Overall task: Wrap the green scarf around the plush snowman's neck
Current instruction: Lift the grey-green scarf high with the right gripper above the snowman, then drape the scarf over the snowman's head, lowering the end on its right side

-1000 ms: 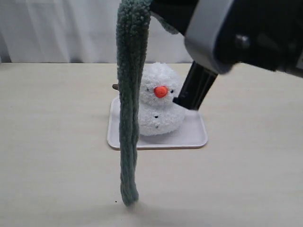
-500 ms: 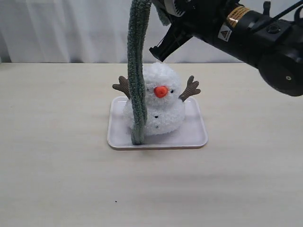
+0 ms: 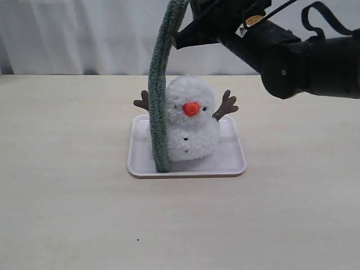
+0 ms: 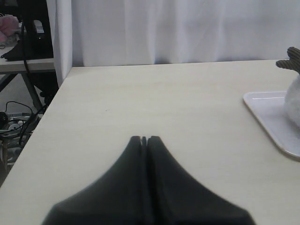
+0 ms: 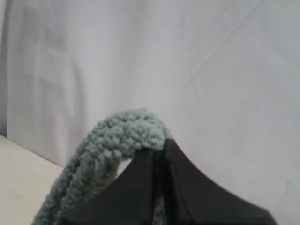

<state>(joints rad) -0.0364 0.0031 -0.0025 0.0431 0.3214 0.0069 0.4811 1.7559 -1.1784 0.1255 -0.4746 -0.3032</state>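
Note:
The plush snowman (image 3: 191, 126) sits upright on a white tray (image 3: 230, 160), orange nose facing the camera, one twig arm (image 4: 290, 58) showing in the left wrist view. The green scarf (image 3: 158, 107) hangs from above in a long strip down the snowman's right side, its lower end resting on the tray. My right gripper (image 5: 159, 146) is shut on the scarf (image 5: 112, 140) high above the snowman, at the top of the exterior view (image 3: 194, 22). My left gripper (image 4: 144, 138) is shut with nothing in it, low over the table left of the tray (image 4: 269, 117).
A beige table (image 3: 67, 197) carries the tray. White curtains (image 3: 84, 34) hang behind it. Beyond the table's left edge in the left wrist view are cables and a dark stand (image 4: 28, 51).
The right arm has drawn back away from the camera, carrying the scarf. The hanging strip swung from in front of the tray to lie against the snowman's side.

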